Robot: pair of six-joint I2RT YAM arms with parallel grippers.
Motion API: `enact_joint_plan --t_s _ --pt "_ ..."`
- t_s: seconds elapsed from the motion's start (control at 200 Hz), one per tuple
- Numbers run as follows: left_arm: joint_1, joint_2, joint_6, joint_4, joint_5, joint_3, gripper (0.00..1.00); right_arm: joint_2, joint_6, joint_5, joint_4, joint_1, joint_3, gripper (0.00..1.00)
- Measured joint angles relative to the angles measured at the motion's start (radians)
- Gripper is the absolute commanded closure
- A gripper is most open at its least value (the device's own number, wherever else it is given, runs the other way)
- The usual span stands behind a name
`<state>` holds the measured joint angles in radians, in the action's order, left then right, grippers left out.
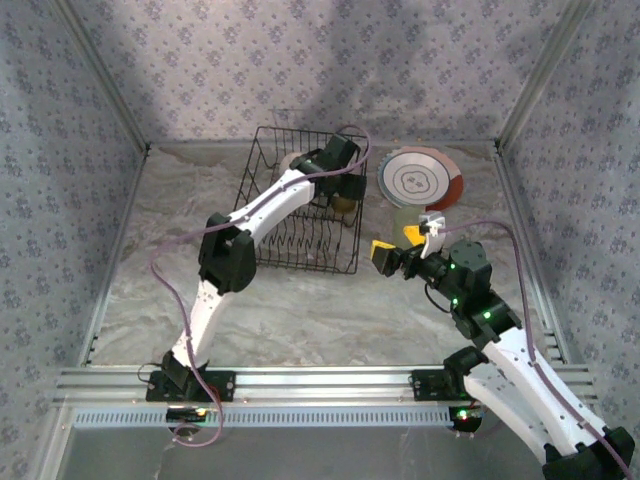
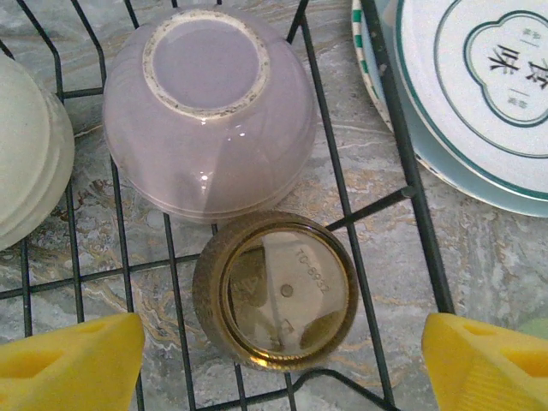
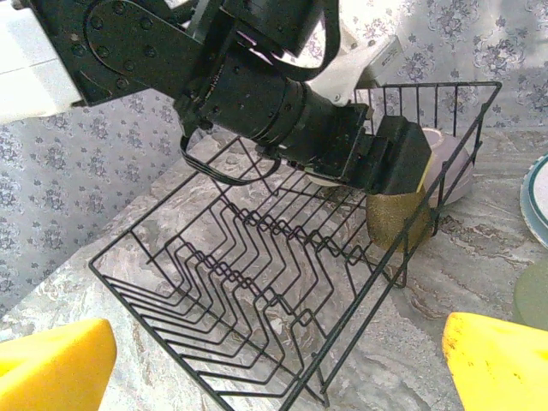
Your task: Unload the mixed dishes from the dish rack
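Plates (image 1: 420, 180) are already stacked on the surface near its far right corner. In the dish rack (image 1: 300, 245), a lavender bowl (image 2: 210, 107), a cream bowl (image 2: 30, 154) and an amber cup (image 2: 276, 291) are left. The left claw (image 2: 280, 360) hangs open over the cup, empty. The right claw (image 3: 274, 364) is wide open, also empty.

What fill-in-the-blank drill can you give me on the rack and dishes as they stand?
1. The lavender bowl rests with its base facing ____.
2. The cup under the left hand stands ____ the rack.
3. In the top view, the plates lie to the rack's ____.
4. The right hand is open and holds ____.
Missing words: up; inside; right; nothing.
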<state>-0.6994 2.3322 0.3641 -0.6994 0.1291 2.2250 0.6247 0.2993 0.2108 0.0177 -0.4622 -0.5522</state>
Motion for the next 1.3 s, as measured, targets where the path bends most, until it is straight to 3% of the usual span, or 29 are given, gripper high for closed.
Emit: enact_joint_plan --t_s 0.675,1.299 --pt "0.034 0.126 0.031 -0.007 -0.005 0.106 0.18 0.041 -0.001 -0.006 -0.022 -0.028 0.000 0.00" --pt "0.043 0.148 0.057 -0.021 0.026 0.114 0.36 0.041 -0.012 -0.014 -0.023 -0.051 0.000 0.00"
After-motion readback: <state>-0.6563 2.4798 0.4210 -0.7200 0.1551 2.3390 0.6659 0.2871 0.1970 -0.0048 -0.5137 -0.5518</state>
